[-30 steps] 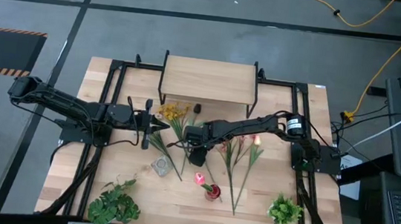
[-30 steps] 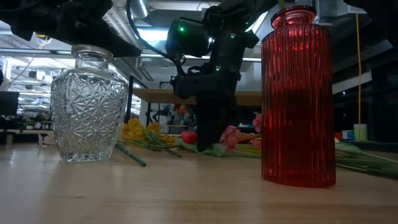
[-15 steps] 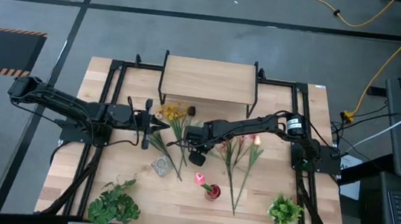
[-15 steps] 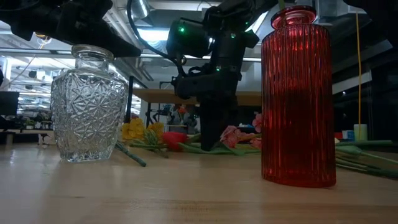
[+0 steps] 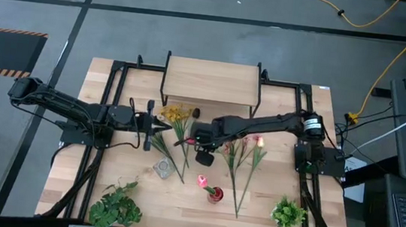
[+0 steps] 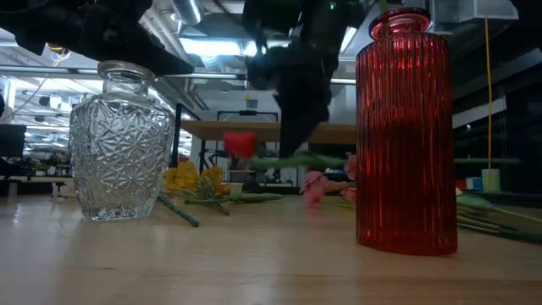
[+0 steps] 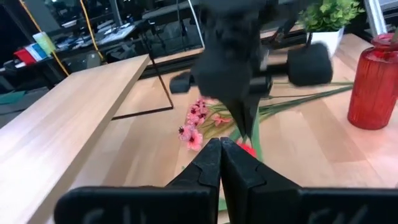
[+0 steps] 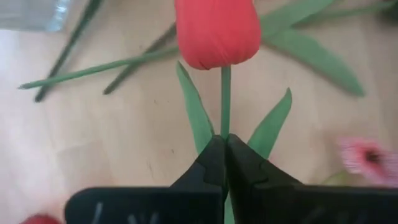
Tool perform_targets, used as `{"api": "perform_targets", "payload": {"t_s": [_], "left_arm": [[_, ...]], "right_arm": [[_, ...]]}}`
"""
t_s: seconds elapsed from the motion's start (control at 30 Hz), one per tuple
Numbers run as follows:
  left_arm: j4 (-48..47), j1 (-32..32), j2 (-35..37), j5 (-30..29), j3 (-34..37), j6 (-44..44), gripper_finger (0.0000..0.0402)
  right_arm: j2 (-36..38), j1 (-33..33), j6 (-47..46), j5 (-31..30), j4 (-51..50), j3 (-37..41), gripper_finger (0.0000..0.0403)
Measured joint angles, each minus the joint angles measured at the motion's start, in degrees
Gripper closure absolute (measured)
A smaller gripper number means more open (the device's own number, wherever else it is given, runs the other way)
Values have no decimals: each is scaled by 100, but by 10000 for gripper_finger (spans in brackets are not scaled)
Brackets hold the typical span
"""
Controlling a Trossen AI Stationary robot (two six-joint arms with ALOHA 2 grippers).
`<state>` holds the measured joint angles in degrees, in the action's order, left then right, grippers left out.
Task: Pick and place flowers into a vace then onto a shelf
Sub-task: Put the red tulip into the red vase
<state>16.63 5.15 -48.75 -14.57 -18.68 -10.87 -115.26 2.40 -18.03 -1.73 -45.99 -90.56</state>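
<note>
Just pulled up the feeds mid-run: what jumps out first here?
The right gripper is shut on the stem of a red tulip, lifted clear of the table near its middle, in front of the shelf. In the low view a tall red ribbed vase looms in the foreground beside a cut-glass vase. The left gripper waits shut and empty, left of the flowers.

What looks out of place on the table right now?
Nothing stands out. The right claw holds a red tulip by its stem, clear of the table, while a pink tulip stands in the red vase and the other flowers lie loose.
</note>
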Motion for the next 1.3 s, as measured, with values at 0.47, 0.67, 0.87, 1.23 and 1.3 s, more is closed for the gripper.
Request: {"api": "perform_targets", "payload": {"t_s": [0.47,0.67,0.87,1.23,1.3], "left_arm": [[91,0,0,-249,0,34,398],[118,0,2,-201,0,152,398],[154,0,2,-197,0,260,398],[263,0,2,-210,0,280,398],[357,0,2,-223,0,283,398]], "right_arm": [[1897,-84,871,-659,-278,-1,403],[2706,-86,949,-698,501,990,403],[3805,-92,1152,-696,2049,2445,403],[5584,-66,2326,-310,4574,4449,403],[5849,-64,2485,-291,4987,4746,403]]}}
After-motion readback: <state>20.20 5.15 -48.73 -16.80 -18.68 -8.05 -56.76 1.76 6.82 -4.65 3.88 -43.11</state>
